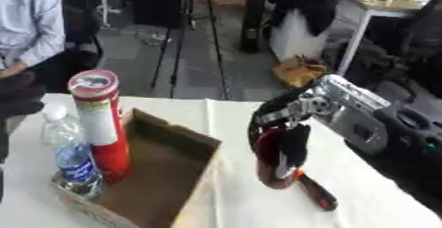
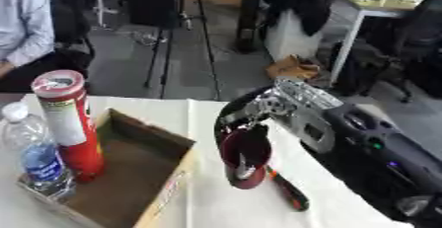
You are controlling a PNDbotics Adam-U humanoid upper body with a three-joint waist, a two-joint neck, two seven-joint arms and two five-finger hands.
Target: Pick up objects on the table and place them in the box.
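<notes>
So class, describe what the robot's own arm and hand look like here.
Only the right arm shows clearly. Its forearm is bulky and black, with round recesses and small green and purple lights. A silver metal wrist block joins it to the right hand, whose fingers are black. A dark shape at the far left edge is probably the left hand.

Grey floor (image 1: 129, 59) beyond the table, tripod legs (image 1: 177, 39), white desk (image 1: 380, 10) far right.

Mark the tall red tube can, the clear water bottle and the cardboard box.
Tall red tube can (image 1: 100, 123), left eye view, white label.
Clear plastic water bottle (image 1: 76, 165), left eye view, blue label.
Brown cardboard box (image 1: 203, 177), left eye view, right wall.
</notes>
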